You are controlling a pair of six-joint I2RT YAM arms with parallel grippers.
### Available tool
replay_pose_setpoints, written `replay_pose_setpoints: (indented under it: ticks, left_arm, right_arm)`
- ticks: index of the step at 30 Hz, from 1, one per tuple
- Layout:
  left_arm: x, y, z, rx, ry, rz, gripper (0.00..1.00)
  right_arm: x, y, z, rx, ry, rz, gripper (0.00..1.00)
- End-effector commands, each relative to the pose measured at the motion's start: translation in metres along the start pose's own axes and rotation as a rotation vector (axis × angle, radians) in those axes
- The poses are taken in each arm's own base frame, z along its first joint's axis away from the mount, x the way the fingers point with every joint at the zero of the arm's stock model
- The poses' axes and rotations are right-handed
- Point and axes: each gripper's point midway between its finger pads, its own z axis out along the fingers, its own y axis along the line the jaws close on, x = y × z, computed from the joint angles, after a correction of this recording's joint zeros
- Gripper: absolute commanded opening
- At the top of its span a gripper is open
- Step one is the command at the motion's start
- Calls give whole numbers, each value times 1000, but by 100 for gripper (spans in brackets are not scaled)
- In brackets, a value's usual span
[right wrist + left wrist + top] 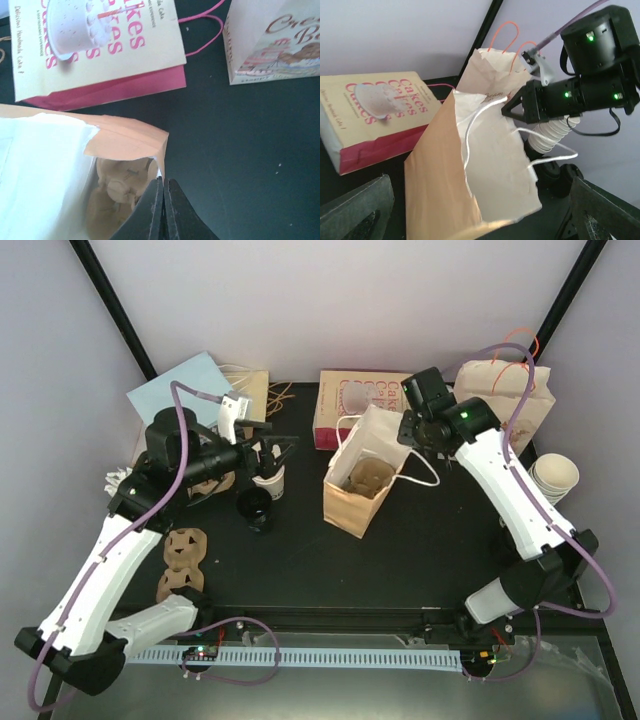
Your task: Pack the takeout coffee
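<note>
cream-white paper cup (268,483) is standing upright just beside the nearer left pincer (270,453), its jaws gaping apart; right pincer (163,200) is clamping the rim of the brown paper bag (350,498).

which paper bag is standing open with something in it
The plain brown kraft paper bag with white string handles at mid-table: a brown pulp carrier sits inside. The cream-and-pink Cakes bag behind it lies flat.
</note>
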Motion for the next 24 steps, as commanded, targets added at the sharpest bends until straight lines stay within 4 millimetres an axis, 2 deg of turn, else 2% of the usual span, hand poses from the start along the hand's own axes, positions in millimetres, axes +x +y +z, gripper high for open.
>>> replay_pose_setpoints:
  ticks: [1, 6, 9, 12, 16, 21, 24]
  left_arm:
    - [0, 8, -19, -83, -6, 11, 99]
    - [18, 22, -28, -139, 24, -10, 99]
    - [28, 26, -34, -161, 36, -16, 99]
    - [38, 31, -40, -188, 52, -24, 99]
    - [52, 35, -49, -221, 78, -31, 99]
    - [64, 41, -65, -278, 84, -38, 99]
    - [69, 41, -75, -306, 78, -36, 99]
  right_arm:
    - [-24, -9, 8, 29, -36, 11, 4]
    - [-31, -18, 20, 53, -21, 30, 26]
    - [-37, -23, 15, 63, -42, 32, 34]
    - [-44, -27, 4, 72, -81, 28, 48]
    - [-54, -32, -16, 74, -133, 10, 59]
    - [-64, -37, -47, 54, -206, -26, 85]
    - [-65, -34, -67, -9, -245, -60, 91]
